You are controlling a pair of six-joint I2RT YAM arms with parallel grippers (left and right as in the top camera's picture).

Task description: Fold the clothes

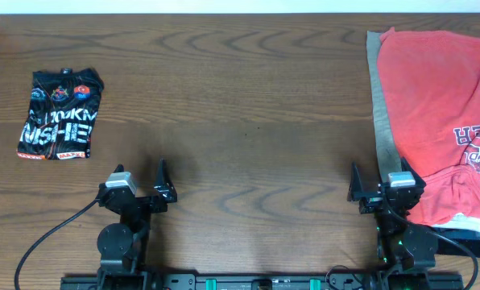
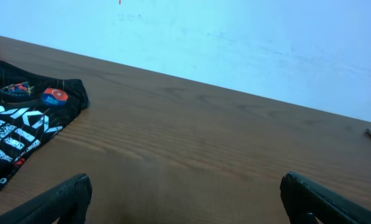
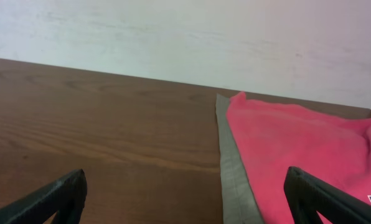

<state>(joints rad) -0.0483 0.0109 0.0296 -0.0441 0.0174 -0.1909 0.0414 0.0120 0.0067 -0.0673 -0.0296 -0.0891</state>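
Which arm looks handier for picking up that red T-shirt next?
Right, probably: the right gripper sits open beside the coral-red printed T-shirt lying on a beige garment. The left gripper is nearer the folded black jersey.

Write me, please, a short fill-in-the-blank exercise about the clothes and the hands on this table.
1. The garment nearest the left hand is the ____ jersey.
2. The beige garment lies ____ the coral-red T-shirt.
3. The right hand, like the left, stands ____ and holds nothing.
Missing words: black; under; open.
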